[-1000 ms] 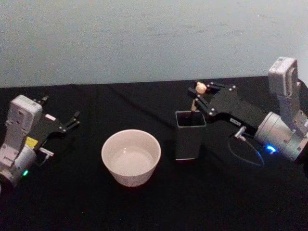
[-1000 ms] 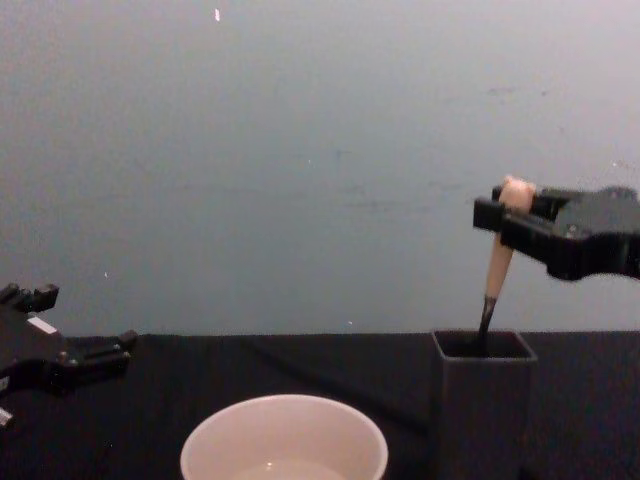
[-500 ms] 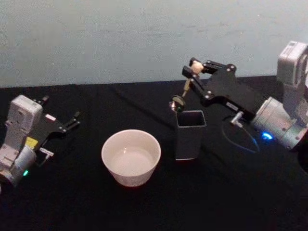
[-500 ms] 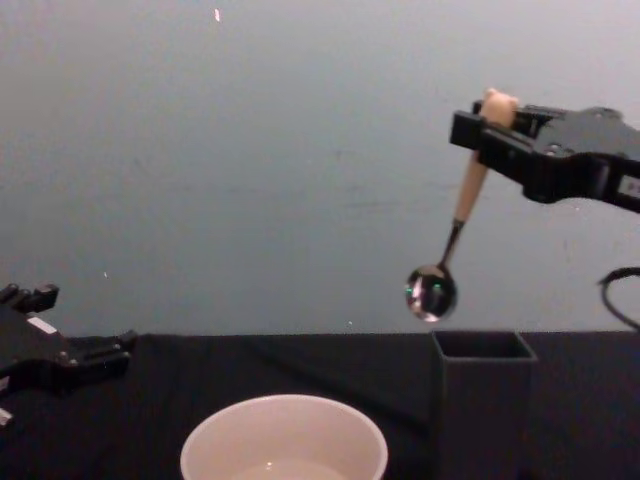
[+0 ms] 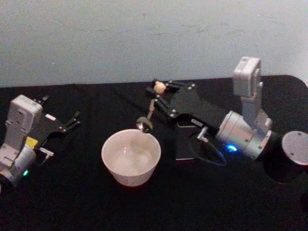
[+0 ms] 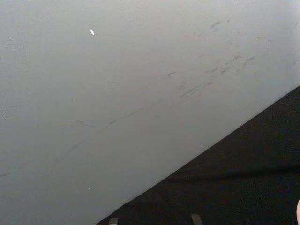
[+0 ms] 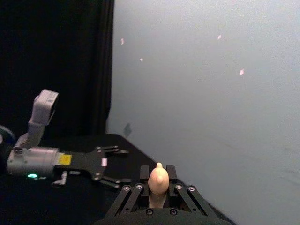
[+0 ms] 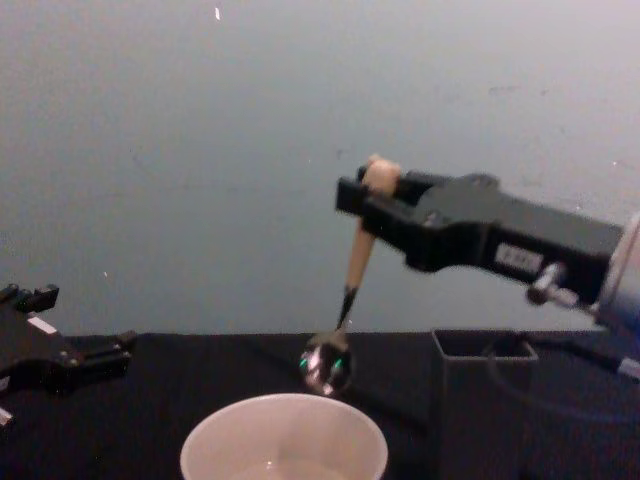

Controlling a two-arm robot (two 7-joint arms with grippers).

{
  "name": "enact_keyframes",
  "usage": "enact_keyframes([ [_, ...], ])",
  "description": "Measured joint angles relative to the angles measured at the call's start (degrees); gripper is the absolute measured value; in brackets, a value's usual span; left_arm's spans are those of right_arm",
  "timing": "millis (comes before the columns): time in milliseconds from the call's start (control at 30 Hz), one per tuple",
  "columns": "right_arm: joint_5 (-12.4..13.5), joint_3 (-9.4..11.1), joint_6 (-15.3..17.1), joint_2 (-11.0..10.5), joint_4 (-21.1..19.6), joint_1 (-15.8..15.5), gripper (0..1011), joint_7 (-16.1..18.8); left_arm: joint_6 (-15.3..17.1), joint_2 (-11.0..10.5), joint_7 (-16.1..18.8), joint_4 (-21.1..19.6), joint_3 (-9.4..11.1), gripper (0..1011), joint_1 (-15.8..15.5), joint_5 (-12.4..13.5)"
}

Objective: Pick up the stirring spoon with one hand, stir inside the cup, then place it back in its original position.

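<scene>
My right gripper (image 5: pixel 160 91) is shut on the beige upper handle of the stirring spoon (image 5: pixel 151 108), just under its tiny bear head. The spoon (image 8: pixel 355 262) hangs tilted, and its shiny bowl hovers just above the far right rim of the cream-white cup (image 5: pixel 130 175). In the chest view the cup (image 8: pixel 230 455) sits low at the centre, below the right gripper (image 8: pixel 366 205). The right wrist view shows the bear head between the shut fingers of the right gripper (image 7: pixel 158 191). My left gripper (image 5: pixel 60 109) is held open above the table at the left, well away from the cup.
The dark grey square holder (image 8: pixel 480 400) stands right of the cup, partly covered by my right arm in the head view. A cable loop (image 5: pixel 212 158) hangs under that arm. A round grey object (image 5: pixel 294 148) sits at the right edge. The table is covered in black cloth.
My right gripper lifted the spoon out of the square holder, then carried it left and down until its bowl hangs over the cup's rim. The left arm has stayed still.
</scene>
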State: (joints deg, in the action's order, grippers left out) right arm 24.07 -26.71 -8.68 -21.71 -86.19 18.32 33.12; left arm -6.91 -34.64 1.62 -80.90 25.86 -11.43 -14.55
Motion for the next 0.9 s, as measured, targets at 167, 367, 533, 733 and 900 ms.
enact_keyframes([
  [167,-0.86,-2.18,-0.28,1.30,2.73,0.89,211,0.75,0.00,0.00,0.00,0.00,0.00,1001,0.00,0.00],
  [367,-2.36,-4.01,-1.09,2.47,6.23,1.81,211,1.16,0.00,0.00,0.00,0.00,0.00,1001,0.00,0.00],
  [533,-3.41,-4.92,-2.61,3.43,8.88,2.51,211,1.65,0.00,0.00,0.00,0.00,0.00,1001,0.00,0.00],
  [733,-4.54,-5.61,-5.58,4.56,11.67,3.23,211,2.53,0.00,0.00,0.00,0.00,0.00,1001,0.00,0.00],
  [900,-5.18,-5.93,-6.92,5.11,13.06,3.57,211,3.08,0.00,0.00,0.00,0.00,0.00,1001,0.00,0.00],
])
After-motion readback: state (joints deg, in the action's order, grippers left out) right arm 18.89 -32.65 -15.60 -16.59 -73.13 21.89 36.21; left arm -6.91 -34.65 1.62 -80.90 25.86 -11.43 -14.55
